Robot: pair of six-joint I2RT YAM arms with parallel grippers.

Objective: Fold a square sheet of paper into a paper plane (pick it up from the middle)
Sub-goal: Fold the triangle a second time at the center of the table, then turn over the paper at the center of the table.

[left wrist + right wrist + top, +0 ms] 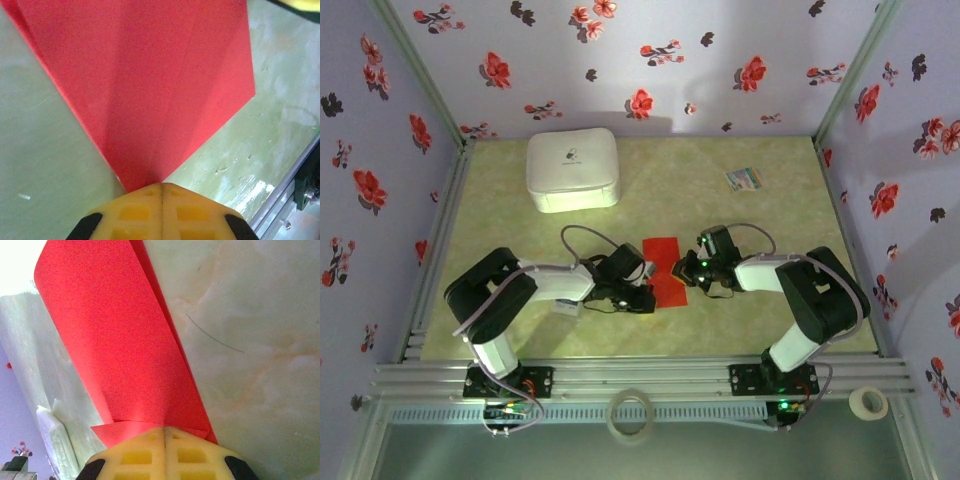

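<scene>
Red paper [664, 265] sits about mid-table, in the gap between my two arms and well in front of the white box [573, 170]. From the top camera it looks like a narrow strip, longer than it is wide, so it's partly folded already.

Left fingers [646, 298] are clamped shut on its near-left corner. On the left wrist cam the paper [150, 90] fans out from the closed yellow tips [167, 192], with long creases running away from them. Right fingers [681, 268] are pinched shut on its right edge. On the right wrist cam the tips [171, 435] bite a small folded flap, and the paper [125, 350] runs away from them with its far end curling up off the table [260, 340].

A small colourful card [745, 179] lies at the far right, well apart from all this. There's a little white packet [566, 306] just under the left arm. Two tape rolls [631, 415] [867, 402] sit down by the front rail.
</scene>
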